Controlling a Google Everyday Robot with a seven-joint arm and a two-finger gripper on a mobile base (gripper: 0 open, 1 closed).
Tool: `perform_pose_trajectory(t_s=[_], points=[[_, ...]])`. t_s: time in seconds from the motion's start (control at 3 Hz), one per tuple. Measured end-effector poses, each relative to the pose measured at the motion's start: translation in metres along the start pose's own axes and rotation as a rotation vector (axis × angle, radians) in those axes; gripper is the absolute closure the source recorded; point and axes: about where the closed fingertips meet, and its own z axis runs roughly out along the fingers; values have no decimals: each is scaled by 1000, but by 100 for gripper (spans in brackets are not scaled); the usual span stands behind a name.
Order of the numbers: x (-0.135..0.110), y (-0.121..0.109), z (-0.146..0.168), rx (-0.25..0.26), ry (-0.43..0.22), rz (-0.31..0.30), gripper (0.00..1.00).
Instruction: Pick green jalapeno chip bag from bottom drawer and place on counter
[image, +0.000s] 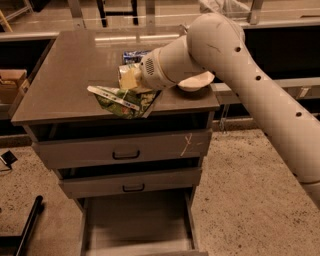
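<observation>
My gripper (131, 82) is shut on the green jalapeno chip bag (125, 101), a crumpled dark green foil bag with light patches. It holds the bag over the front middle of the counter (70, 75), at or just above the surface; I cannot tell if the bag touches it. The white arm reaches in from the right. The bottom drawer (137, 225) stands pulled open below, showing only its plain grey floor.
A white bowl (197, 81) sits on the counter at the right, partly behind the arm. A blue can (132, 56) lies just beyond the gripper; a second can is partly hidden by it. Two shut drawers with black handles (126, 155) are above the open one.
</observation>
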Motion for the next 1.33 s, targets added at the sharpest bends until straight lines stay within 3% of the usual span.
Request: perform_pose_trajectory(t_s=[0.33, 0.67, 1.0, 1.33], points=[[0, 0, 0, 0, 0, 0, 100], [22, -6, 1, 14, 73, -42, 100], [73, -45, -6, 39, 156, -195, 100], [144, -98, -1, 65, 205, -419, 100]])
